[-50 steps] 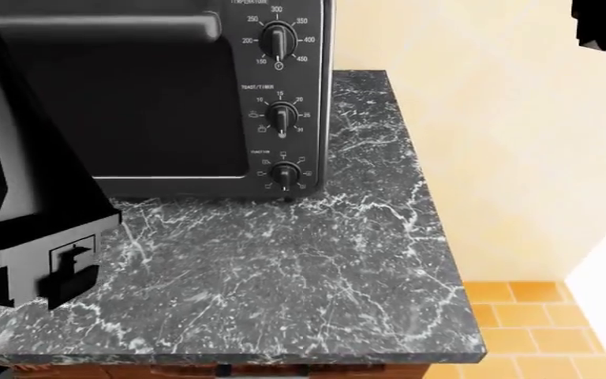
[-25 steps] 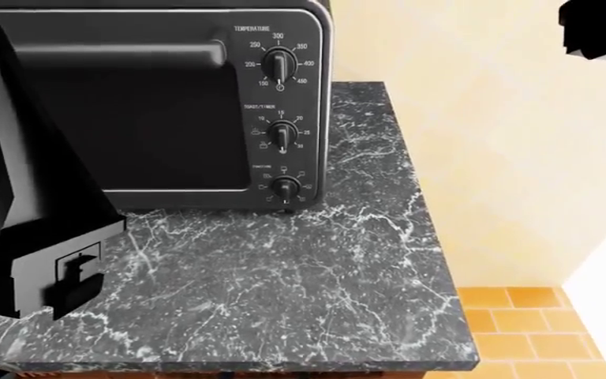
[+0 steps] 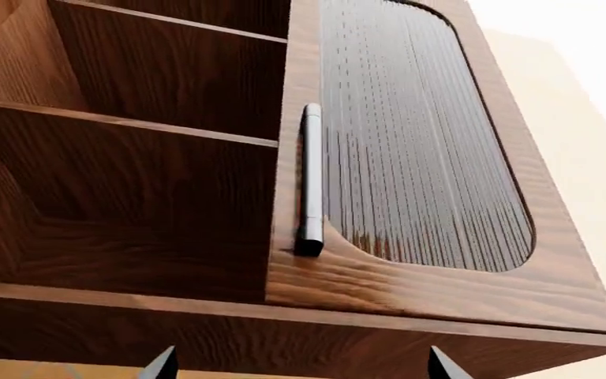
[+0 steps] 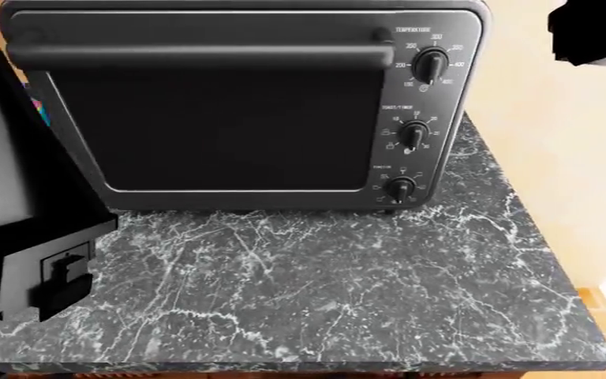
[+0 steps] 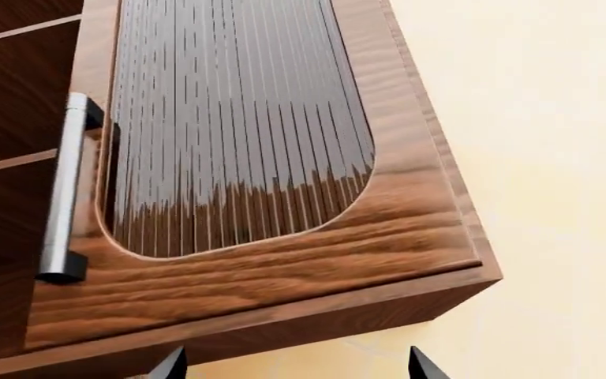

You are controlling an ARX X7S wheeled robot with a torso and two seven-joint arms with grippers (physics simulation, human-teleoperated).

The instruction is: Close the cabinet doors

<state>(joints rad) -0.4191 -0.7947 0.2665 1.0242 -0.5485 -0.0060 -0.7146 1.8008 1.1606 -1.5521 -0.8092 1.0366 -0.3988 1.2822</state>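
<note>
Dark marble countertop (image 4: 314, 292) carries a black toaster oven (image 4: 245, 106), while the brown wooden wall cabinet (image 3: 282, 316) hangs above both spread grippers, left gripper (image 3: 296, 365) nearer its open shelf side.

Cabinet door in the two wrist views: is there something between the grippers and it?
Nothing visible stands between. Both wrist views look up at the cabinet door and its handle with only open air before the left gripper and right gripper. The open shelves look bare.
</note>
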